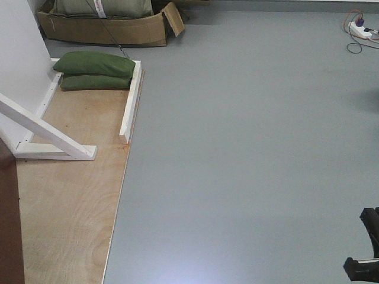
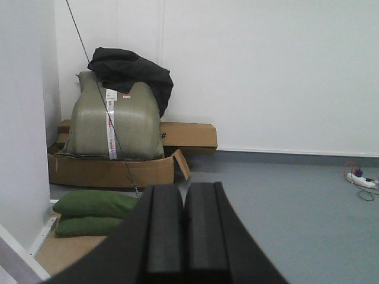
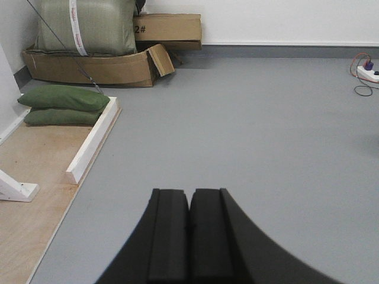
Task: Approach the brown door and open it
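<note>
At the far left edge of the front view, the brown door [image 1: 8,225] shows only as a dark reddish strip. It sits low in the corner, beside the plywood board [image 1: 65,213] and below the white frame [image 1: 50,139]. From the left wrist, the left gripper [image 2: 184,198] points level toward green sandbags [image 2: 89,210] and a cardboard box [image 2: 112,170], its fingers pressed together and holding nothing. From the right wrist, the right gripper [image 3: 189,201] tilts down over the grey floor [image 3: 266,130], its fingers likewise closed and empty.
</note>
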Controlling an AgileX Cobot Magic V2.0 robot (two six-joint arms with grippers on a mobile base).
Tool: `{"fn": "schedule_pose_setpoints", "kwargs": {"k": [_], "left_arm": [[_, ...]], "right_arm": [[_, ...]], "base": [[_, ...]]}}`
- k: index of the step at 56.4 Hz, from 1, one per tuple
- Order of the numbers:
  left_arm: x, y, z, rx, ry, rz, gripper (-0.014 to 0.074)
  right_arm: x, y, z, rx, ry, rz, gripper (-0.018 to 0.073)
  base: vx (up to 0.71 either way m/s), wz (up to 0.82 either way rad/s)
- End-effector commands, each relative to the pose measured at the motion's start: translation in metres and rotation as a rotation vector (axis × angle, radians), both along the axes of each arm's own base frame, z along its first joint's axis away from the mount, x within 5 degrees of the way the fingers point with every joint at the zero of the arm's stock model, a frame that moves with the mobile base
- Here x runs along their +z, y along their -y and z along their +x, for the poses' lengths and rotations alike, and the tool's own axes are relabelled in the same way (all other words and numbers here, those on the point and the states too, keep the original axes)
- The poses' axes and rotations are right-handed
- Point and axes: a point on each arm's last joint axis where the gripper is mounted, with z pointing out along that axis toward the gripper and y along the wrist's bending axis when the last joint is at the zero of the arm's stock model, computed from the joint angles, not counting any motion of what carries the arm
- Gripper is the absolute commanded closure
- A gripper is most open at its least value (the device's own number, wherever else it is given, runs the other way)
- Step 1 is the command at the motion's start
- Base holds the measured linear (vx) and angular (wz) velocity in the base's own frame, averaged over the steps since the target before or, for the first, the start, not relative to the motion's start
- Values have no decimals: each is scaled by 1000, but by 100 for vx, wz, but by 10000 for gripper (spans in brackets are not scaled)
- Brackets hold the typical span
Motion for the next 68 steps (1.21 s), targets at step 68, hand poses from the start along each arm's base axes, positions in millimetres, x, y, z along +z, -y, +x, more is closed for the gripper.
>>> {"fn": "schedule_pose_setpoints", "kwargs": {"k": [68], "left_arm": [[291,-14,-26,726,505,1044,530]], "right_arm": [[6,0,2,-2,80,-5,559]], "base": [[0,0]]}}
